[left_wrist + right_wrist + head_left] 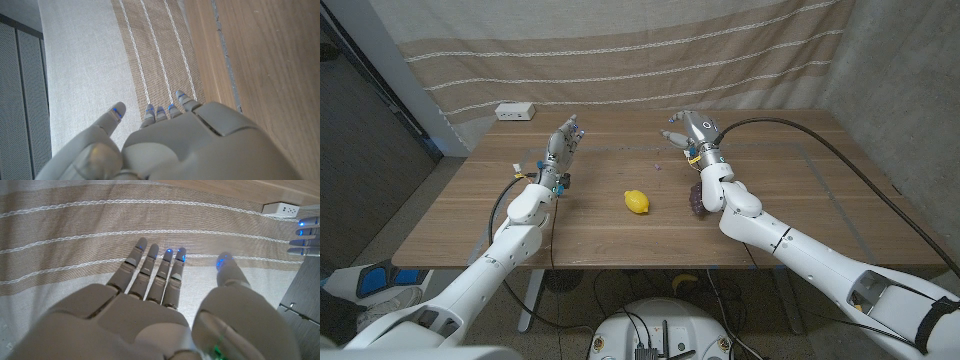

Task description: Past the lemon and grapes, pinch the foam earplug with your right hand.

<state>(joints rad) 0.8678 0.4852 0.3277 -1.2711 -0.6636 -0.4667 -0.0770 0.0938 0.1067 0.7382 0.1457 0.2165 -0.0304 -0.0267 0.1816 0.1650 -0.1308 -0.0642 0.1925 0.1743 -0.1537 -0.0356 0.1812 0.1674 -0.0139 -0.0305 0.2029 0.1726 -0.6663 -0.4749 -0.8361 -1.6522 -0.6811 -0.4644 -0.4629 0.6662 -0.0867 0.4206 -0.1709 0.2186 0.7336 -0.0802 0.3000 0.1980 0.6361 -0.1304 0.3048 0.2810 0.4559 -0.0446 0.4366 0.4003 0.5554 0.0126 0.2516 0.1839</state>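
The right hand [160, 315] is seen from behind, empty, its fingers [150, 270] straight and slightly spread, pointing toward 12 o'clock, and the thumb [227, 270] standing apart toward 1 o'clock. Behind it hangs a beige striped curtain [75, 235], with a strip of the wooden table [250, 186] along the edge at 1 o'clock. A white power strip [283, 209] lies on that table at 2 o'clock, and the left hand's fingertips [302, 242] reach in at 3 o'clock.

Lemon [637, 201] mid-table [800, 230]; grapes [696, 197] right of it; power strip [514, 111] far left corner.
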